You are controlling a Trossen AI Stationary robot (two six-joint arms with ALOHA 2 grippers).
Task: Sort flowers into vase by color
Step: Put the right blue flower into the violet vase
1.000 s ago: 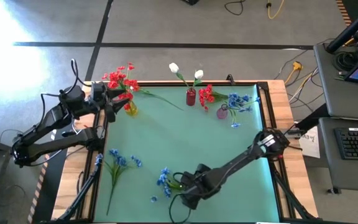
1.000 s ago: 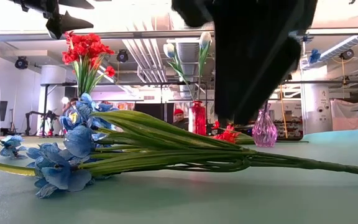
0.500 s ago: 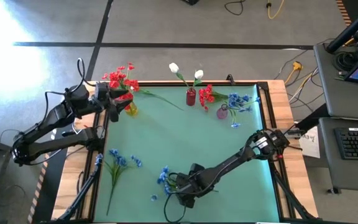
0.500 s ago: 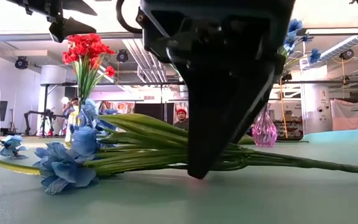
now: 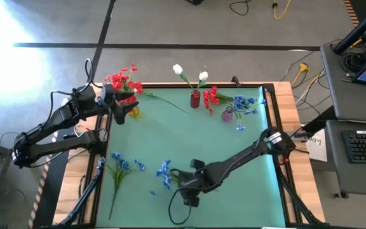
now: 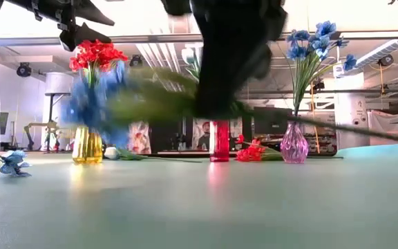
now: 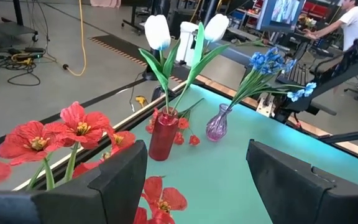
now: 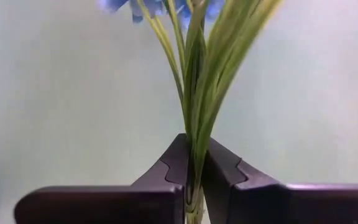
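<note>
— Item one? We list the right gripper clenched on a blue flower, lifted off the table's near edge.
— Item two: left gripper, jaws released, above the yellow vase.

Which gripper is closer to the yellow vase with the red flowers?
Left. The left gripper hovers open right beside the yellow vase at the table's far left; the right gripper is near the front edge, shut on a blue flower.

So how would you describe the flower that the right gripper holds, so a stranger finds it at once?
Start at the near edge of the green table, about midway. There the right gripper is shut on a blue flower spray, lifted clear of the surface. The other loose blue spray lies flat, nearer the left edge.
</note>
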